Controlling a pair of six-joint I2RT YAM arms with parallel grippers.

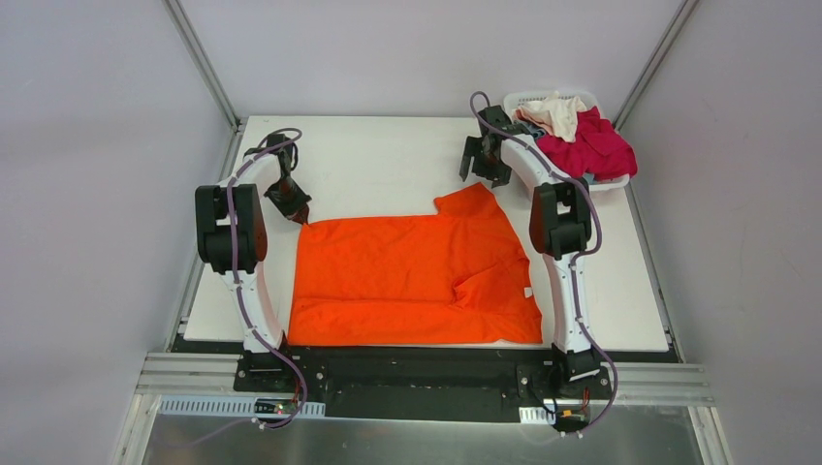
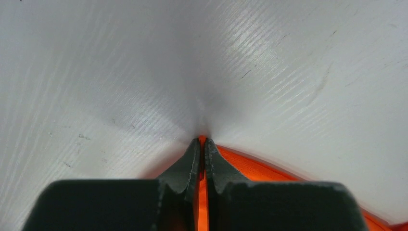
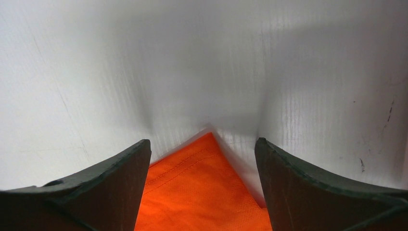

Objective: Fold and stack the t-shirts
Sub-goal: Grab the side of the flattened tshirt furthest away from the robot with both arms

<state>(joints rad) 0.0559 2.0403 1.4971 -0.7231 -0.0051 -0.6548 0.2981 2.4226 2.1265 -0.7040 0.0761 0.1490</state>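
Note:
The orange t-shirt lies spread on the white table, its lower hem at the left and one sleeve pointing up towards the back right. My left gripper is shut on the shirt's far left corner; orange cloth shows pinched between its fingers. My right gripper is open just above the tip of the sleeve; the hemmed orange corner lies between its spread fingers, untouched. More t-shirts, crimson-magenta and cream, are heaped in the basket at the back right.
A white slotted plastic basket stands at the table's back right corner, close behind the right arm. Bare white table lies beyond the shirt. Grey walls and metal posts enclose the table on three sides.

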